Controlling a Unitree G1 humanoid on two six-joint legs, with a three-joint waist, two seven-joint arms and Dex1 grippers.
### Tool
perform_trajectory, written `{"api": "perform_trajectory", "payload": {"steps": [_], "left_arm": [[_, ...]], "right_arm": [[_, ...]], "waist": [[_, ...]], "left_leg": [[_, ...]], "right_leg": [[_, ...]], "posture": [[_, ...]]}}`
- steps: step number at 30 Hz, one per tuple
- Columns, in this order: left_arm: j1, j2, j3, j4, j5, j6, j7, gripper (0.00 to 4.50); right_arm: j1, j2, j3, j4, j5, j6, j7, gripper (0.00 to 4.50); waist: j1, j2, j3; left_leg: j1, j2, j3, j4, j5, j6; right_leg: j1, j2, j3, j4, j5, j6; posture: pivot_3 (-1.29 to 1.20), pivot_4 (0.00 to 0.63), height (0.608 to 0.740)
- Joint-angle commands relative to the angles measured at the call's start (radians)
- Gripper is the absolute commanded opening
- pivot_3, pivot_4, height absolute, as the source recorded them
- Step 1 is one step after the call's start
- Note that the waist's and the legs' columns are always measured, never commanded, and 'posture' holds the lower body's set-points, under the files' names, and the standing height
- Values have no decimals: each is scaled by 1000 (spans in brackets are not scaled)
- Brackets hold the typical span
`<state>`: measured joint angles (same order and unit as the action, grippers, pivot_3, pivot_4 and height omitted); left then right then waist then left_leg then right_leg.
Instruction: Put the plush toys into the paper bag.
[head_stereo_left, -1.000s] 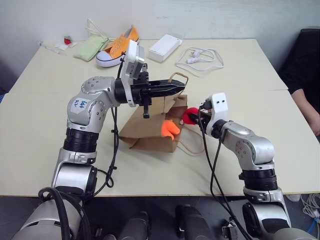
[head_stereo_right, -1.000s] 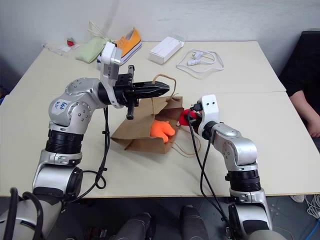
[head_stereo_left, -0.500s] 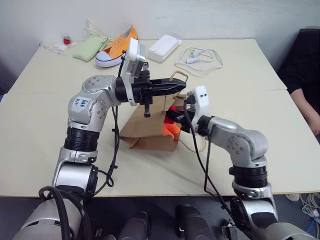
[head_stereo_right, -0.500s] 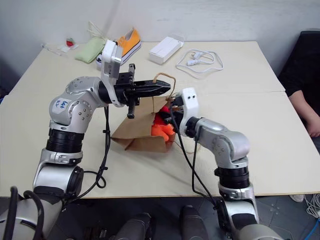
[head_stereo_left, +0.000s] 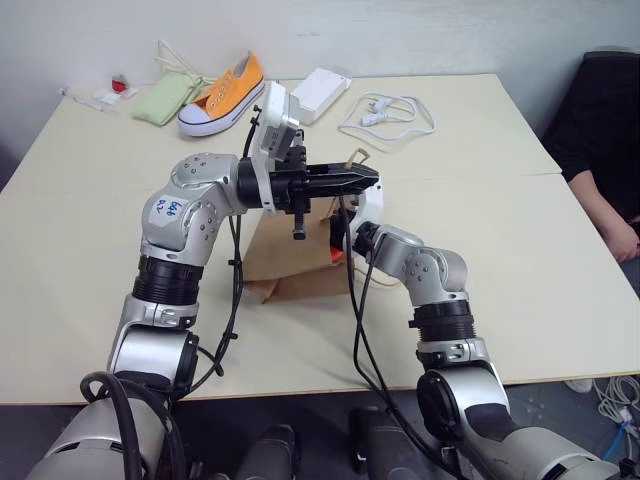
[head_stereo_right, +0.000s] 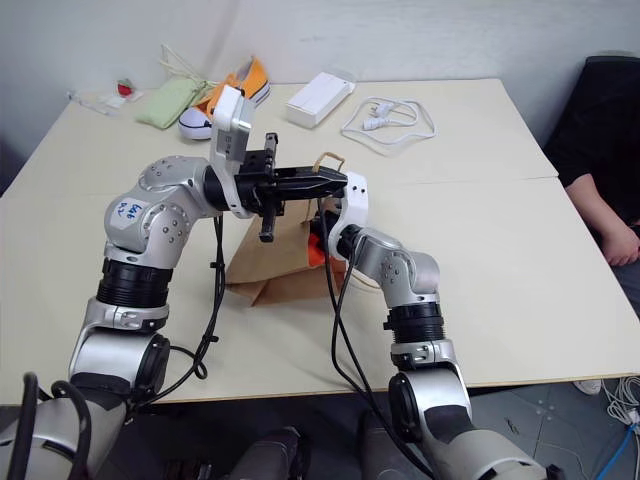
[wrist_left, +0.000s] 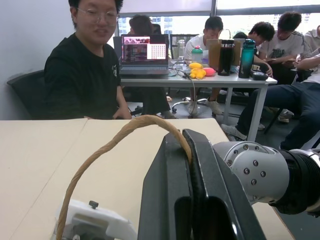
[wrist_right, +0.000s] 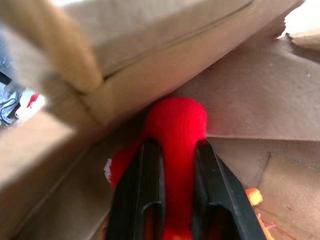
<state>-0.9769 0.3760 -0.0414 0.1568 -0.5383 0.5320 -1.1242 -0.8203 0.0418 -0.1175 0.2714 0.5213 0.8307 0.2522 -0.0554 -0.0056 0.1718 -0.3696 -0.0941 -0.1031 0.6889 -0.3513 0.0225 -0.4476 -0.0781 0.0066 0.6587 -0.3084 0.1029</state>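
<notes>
Jaws first: the right gripper (wrist_right: 170, 200) has its two black fingers (wrist_right: 150, 185) closed on the red toy (wrist_right: 175, 125), which bulges out ahead of the tips. Brown paper walls stand close on every side of that toy, so the jaws look to be inside the mouth of the bag (head_stereo_left: 285, 262), or right at it. Just beside the fingers, low in the opening, a scrap of orange shows (wrist_right: 254, 196); I take it for the orange toy, lying inside the bag (head_stereo_left: 335, 257), though most of it is hidden.

Above the right jaws, the left gripper (head_stereo_left: 370, 178) has its jaws shut on the bag's cord handle (wrist_left: 125, 132), which loops up over the fingertips, lifting the bag's mouth off the worktop (head_stereo_left: 520, 260).

Judging progress: the orange toy seems to be in, and the red toy is at the point of delivery but not yet let go. What is left is to release it deep enough that it stays inside, draw the right arm out without dragging a toy along, and let the handle down.

Well apart from both jaws, at the far edge, lie a sneaker (head_stereo_left: 222, 92), a white box (head_stereo_left: 318, 86) and a cable (head_stereo_left: 385, 112).
</notes>
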Motion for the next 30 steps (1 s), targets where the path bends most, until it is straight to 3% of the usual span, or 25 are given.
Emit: {"api": "perform_trajectory", "payload": {"steps": [1,8,14,19,26,30], "left_arm": [[-8,11,10,-39,-6,-6,0,0],[-11,11,13,-18,1,-14,3,0],[-32,20,30,28,8,-32,4,0],[-34,28,35,36,5,-37,2,0],[-26,42,44,35,8,-41,-5,0],[-24,46,43,35,9,-43,-6,0]], "right_arm": [[-5,-6,22,-42,8,8,34,1899],[80,-106,58,-304,64,157,86,4428],[184,-281,25,-594,132,334,84,4469],[321,-395,-177,-796,227,501,38,4469],[513,-360,-283,-797,210,527,-34,4469],[514,-281,-311,-709,209,496,-75,4469]], "waist": [[-2,0,0],[4,0,0],[16,0,0],[31,0,0],[32,0,0],[26,0,0]], "left_leg": [[0,0,0,0,0,0],[0,0,0,0,0,0],[-1,0,0,0,0,0],[-2,0,0,0,0,0],[-1,0,0,-1,0,0],[0,0,2,-1,0,0]], "right_leg": [[0,0,0,0,0,0],[0,0,0,0,0,0],[0,0,0,-1,0,0],[0,-1,0,-2,0,0],[0,0,1,-2,0,0],[0,0,2,0,0,0]], "posture": [[0,150,740],[0,150,740],[0,150,740],[0,150,740],[0,150,740],[0,150,740]]}}
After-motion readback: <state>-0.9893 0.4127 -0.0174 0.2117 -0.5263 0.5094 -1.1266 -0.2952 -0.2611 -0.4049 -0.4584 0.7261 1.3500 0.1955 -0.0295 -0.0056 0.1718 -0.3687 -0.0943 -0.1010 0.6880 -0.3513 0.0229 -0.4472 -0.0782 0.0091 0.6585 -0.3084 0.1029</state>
